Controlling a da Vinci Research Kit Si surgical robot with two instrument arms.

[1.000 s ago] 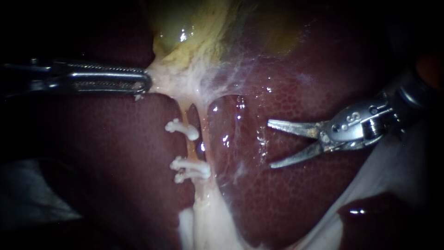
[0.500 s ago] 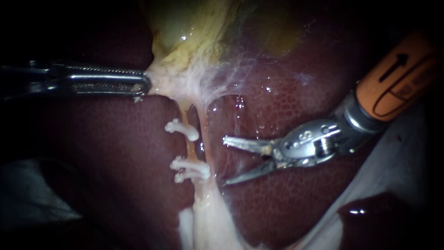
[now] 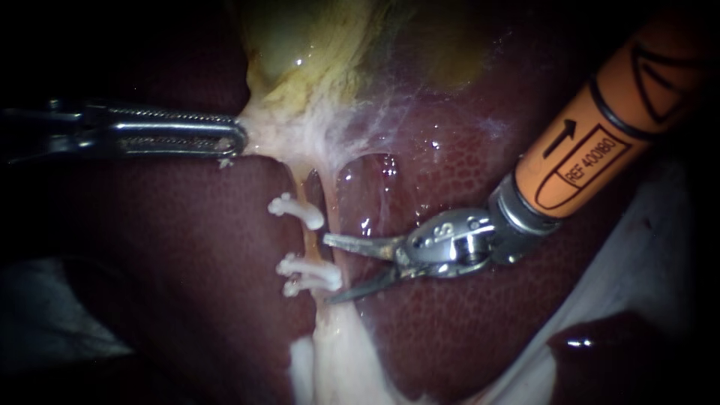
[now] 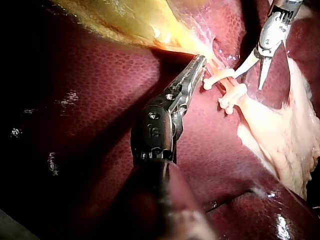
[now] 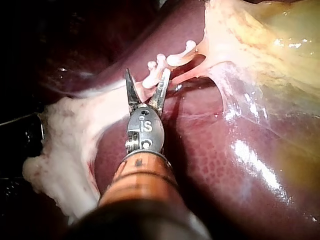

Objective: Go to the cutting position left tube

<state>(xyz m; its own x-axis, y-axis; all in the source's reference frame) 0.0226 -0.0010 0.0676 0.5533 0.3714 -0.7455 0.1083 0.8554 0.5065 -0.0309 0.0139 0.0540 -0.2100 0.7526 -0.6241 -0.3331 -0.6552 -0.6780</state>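
The pale yellowish left tube (image 3: 308,241) runs down the dark red liver (image 3: 187,247) from the whitish tissue (image 3: 279,135) under the yellow-green gallbladder (image 3: 300,52). It carries three white plastic clips: one upper clip (image 3: 296,211) and a lower pair (image 3: 309,268) close together.

The right instrument (image 3: 328,268), with an orange-sleeved shaft and slim pointed silver jaws, lies across the liver, its jaws moderately open and holding nothing. The upper jaw's tip sits at the tube's right edge, between the upper clip and the lower pair. The lower jaw's tip is just below the pair, which faces the gap. Whether either tip touches the tube cannot be told.

The left instrument (image 3: 236,138), with long ridged jaws, is clamped on the whitish tissue well above the clips.
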